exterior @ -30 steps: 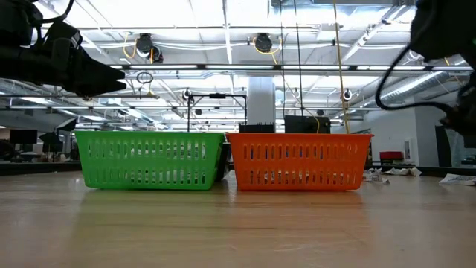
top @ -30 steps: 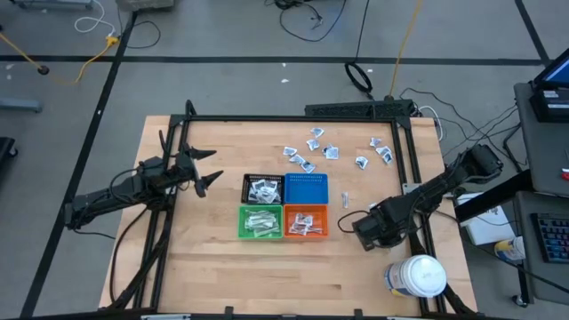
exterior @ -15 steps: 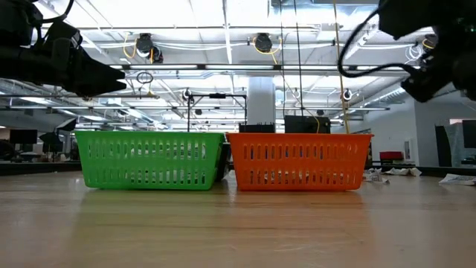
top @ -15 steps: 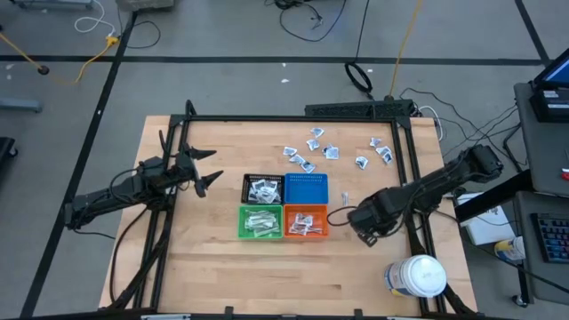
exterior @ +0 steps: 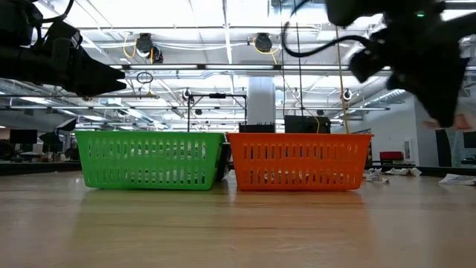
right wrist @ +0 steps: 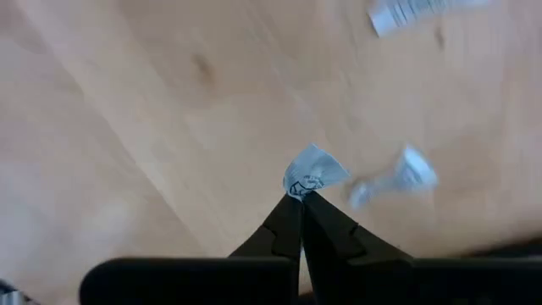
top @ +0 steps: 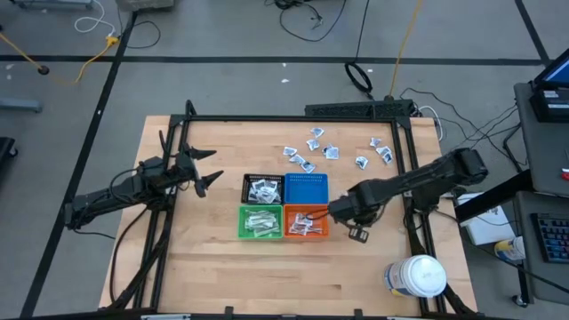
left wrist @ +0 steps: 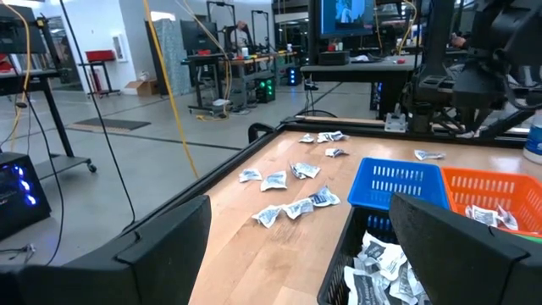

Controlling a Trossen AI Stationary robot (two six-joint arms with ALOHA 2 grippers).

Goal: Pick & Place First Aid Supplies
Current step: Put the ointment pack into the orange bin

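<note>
Both right pincer (right wrist: 298,196) fingers pinch a small packet (right wrist: 314,173)

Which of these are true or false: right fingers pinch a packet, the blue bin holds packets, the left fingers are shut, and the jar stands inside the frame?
1. The right gripper has its fingers shut on a small packet. True.
2. The blue bin holds packets. False: it looks empty.
3. The left gripper has its fingers shut. False: they are spread open, holding nothing.
4. The white jar stands inside the black frame. True: it stands inside, by the right rail near the front.
</note>
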